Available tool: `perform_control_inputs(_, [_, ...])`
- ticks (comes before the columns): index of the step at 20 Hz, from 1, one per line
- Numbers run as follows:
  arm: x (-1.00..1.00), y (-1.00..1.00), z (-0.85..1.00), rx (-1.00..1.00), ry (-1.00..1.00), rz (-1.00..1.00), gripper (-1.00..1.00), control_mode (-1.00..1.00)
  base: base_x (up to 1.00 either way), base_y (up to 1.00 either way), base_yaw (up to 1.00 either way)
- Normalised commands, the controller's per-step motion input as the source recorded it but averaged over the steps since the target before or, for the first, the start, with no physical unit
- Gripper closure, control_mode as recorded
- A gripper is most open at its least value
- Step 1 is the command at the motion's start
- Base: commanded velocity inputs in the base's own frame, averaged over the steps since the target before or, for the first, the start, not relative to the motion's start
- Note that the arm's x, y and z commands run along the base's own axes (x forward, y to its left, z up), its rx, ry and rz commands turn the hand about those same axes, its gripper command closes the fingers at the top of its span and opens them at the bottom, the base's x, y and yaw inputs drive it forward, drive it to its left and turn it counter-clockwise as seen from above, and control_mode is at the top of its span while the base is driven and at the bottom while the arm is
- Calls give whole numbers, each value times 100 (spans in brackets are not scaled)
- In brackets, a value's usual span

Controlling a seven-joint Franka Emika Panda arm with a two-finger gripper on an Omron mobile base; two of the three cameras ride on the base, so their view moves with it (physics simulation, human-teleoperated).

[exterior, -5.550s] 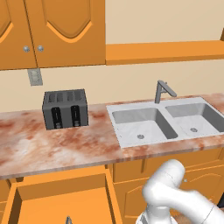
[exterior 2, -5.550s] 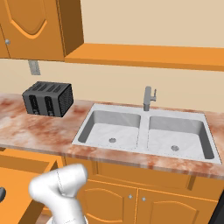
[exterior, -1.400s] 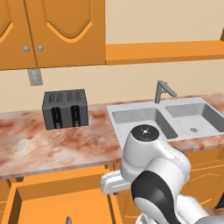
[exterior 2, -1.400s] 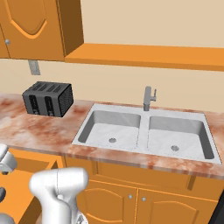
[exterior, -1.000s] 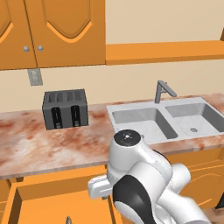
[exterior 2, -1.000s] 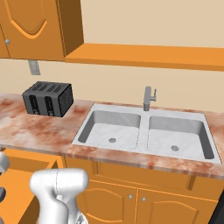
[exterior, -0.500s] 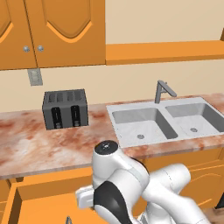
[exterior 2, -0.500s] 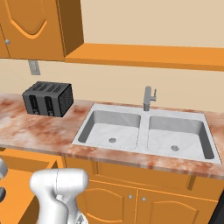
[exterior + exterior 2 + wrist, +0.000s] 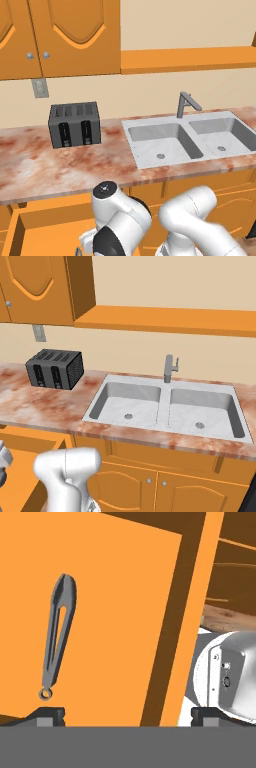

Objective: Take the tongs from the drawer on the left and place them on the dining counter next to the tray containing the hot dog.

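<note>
The drawer point(image 9: 44, 226) stands pulled out below the counter at the lower left, with its orange floor point(image 9: 110, 607) spread out in the hand view. On that floor lie the slim grey tongs point(image 9: 57, 632), ring end nearest the camera and arms slightly spread. My gripper point(image 9: 129, 717) hovers above the drawer, open, its two dark fingertips point(image 9: 47, 716) wide apart and nothing between them. The tongs lie just ahead of the left fingertip. The drawer's side wall point(image 9: 192, 612) runs between the tips. The dining counter, the tray and the hot dog are out of view.
A black toaster point(image 9: 74, 125) stands on the marble counter point(image 9: 60, 167). To the right are the double sink point(image 9: 187, 140) and its faucet point(image 9: 185, 103). Orange wall cabinets point(image 9: 60, 35) hang above. My white arm point(image 9: 125, 225) bends low over the drawer.
The arm has swung left and down from in front of the sink to over the open drawer. The base and the scene have not shifted.
</note>
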Motion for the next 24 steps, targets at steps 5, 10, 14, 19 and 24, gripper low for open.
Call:
perform_control_inputs(5, [18, 25, -38, 0, 0, 6, -100, -100, 0, 0, 0])
perform_control_inputs(10, [31, 32, -35, 0, 0, 4, -100, -100, 0, 0, 0])
perform_control_inputs(14, [33, 45, -36, 0, 0, 1, -100, -100, 0, 0, 0])
perform_control_inputs(19, [32, 51, -40, 0, 0, 1, -100, -100, 0, 0, 0])
perform_control_inputs(24, [23, 47, -38, 0, 0, 1, -100, -100, 0, 0, 0])
